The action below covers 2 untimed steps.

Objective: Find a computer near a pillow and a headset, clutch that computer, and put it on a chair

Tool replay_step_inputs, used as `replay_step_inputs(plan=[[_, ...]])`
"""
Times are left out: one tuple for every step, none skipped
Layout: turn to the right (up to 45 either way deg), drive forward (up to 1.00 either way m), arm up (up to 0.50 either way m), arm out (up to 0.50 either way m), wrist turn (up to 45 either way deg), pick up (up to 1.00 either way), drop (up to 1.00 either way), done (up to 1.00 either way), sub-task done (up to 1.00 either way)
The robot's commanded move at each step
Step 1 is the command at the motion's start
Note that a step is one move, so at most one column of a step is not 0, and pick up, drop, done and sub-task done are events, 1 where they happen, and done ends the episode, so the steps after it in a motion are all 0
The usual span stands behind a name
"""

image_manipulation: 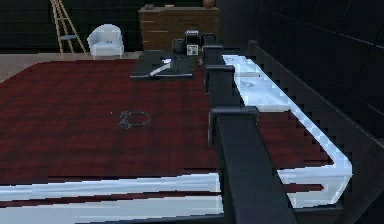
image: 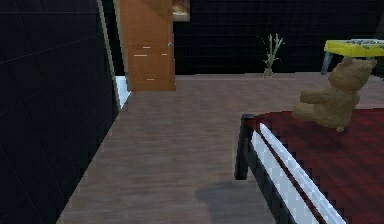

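The arm (image_manipulation: 240,150) reaches across the red plaid bed (image_manipulation: 70,110), its gripper (image_manipulation: 166,66) at a dark flat computer (image_manipulation: 145,72) lying near white pillows (image_manipulation: 255,90) and a headset (image_manipulation: 133,120). How its jaws stand and whether it holds anything, I cannot tell. A white chair (image_manipulation: 105,40) stands beyond.

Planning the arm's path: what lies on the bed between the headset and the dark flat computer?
That stretch is bare: in the arm side view, plain red blanket runs from the headset to the dark flat computer.
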Motion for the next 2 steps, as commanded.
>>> replay_step_inputs(plan=[[0.0,0.00,0.00,0.00,-45.0,0.00,0.00,0.00,0.00],[0.0,0.00,0.00,0.00,-45.0,0.00,0.00,0.00,0.00]])
